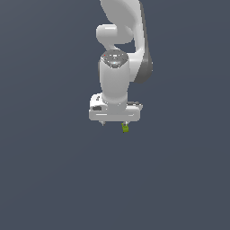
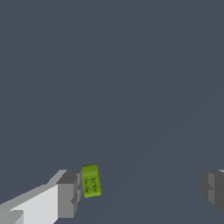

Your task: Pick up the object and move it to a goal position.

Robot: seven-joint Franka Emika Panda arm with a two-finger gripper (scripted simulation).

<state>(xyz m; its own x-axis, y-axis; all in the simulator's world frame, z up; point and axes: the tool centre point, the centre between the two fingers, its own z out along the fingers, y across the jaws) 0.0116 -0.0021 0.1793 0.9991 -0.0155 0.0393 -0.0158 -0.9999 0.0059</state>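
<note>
The object [image 2: 91, 180] is a tiny lime-green block with small dark marks. In the wrist view it sits right against the inner side of one grey finger [image 2: 68, 194]; the other finger [image 2: 213, 189] is far from it, across a wide gap. My gripper [image 2: 140, 192] is open, with the block at one side of the gap and not clamped. In the exterior view the object [image 1: 125, 128] shows just under the white hand, by the finger on the exterior view's right, and the gripper [image 1: 114, 122] points downward. Whether the block rests on the floor I cannot tell.
A plain dark grey-blue surface [image 1: 54, 179] fills both views. The white arm [image 1: 117, 67] rises from the hand toward the upper edge of the exterior view. No other objects or marker show.
</note>
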